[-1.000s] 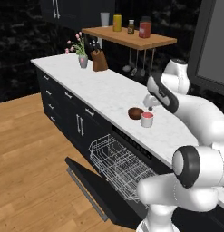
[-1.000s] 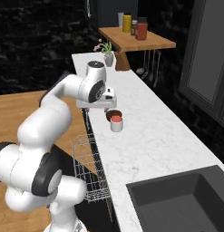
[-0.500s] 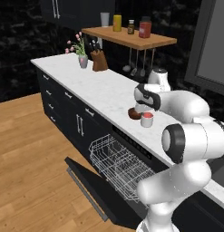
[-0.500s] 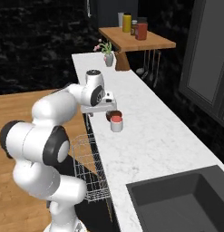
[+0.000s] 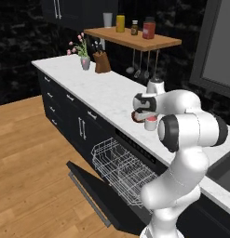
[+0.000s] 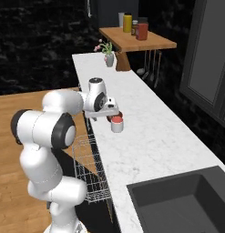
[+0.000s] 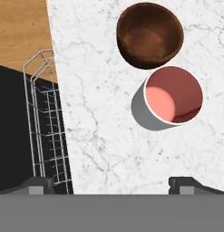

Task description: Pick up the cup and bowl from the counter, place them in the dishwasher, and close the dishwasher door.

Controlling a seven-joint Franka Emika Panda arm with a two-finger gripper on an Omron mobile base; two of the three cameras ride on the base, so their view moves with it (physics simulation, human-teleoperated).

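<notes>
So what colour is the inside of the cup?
The cup is coral pink inside, grey-white outside; clearest in the hand view.

Rendered home kitchen. Long white marble-patterned counter with grey veins runs over dark cabinets with silver handles. Black under-counter dishwasher stands open, black drop-down door lowered, white wire rack pulled out. Dark sink basin set in the counter. Wooden wall shelf carries jars, utensils hang beneath. Wooden plank floor, black walls.
</notes>
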